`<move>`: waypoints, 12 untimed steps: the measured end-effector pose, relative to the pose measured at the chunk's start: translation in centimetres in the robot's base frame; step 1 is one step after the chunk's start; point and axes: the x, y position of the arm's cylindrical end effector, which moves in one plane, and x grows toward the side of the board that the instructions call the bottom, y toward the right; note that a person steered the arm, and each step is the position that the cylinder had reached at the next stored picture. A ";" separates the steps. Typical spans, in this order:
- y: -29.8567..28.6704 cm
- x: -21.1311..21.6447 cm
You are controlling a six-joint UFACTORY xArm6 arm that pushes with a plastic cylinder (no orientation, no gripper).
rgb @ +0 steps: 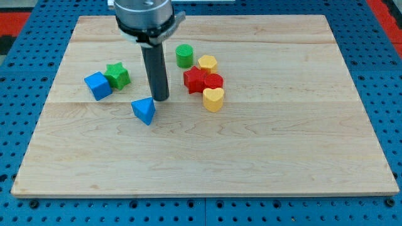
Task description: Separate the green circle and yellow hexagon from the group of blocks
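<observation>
**Targets lie up-right of my tip**

No pincer on this arm, just a rod; nothing held. My tip [161, 98] rests on the surface [282, 157], just beside the blue triangle [144, 110]. Green circle [184, 56] and yellow hexagon [208, 63] sit toward the view's top-right of it, at the cluster's upper edge, hexagon touching the red star [195, 80]. Red block [214, 81] and yellow heart [213, 99] lie below. Likely I must get behind them and push upward.
</observation>
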 end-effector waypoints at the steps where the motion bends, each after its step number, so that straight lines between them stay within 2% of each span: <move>1: -1.6 0.5; 2: -0.2 -1.4; 5: 10.3 -6.3; 7: 2.6 -7.7; 8: 6.8 -11.8; 9: 7.8 -14.9; 10: 4.4 -15.1; 11: 4.1 -12.2; 12: 6.7 -8.4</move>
